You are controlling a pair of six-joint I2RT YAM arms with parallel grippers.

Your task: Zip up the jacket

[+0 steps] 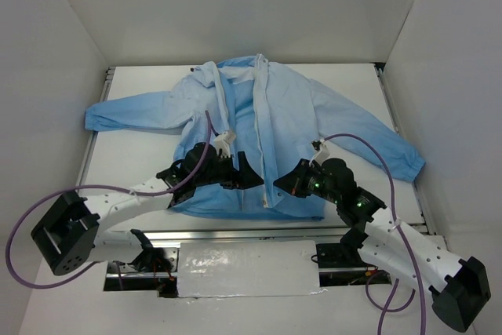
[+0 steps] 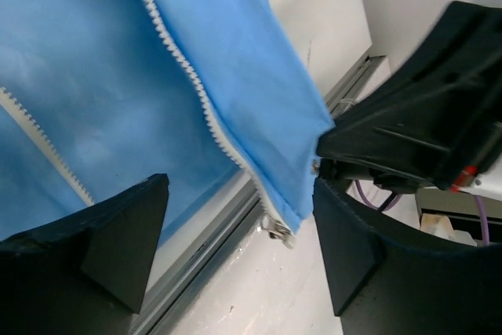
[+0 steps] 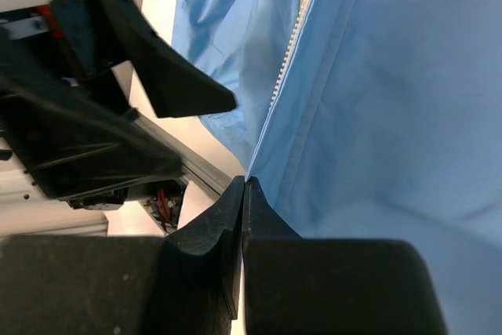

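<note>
Jacket (image 1: 274, 115) hem sits pinched in the right end effector (image 1: 282, 187), left end effector (image 1: 235, 172) spread near the zipper slider (image 2: 278, 231); a tug could slip the thin fabric free.

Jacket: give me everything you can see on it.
The light-blue thin fabric jacket lies front-up on the table, collar at the far side, sleeves spread. The front is unzipped, white zipper teeth apart, a metal fitting at the hem. The right gripper pinches the hem edge; the left gripper hangs open beside it.
</note>
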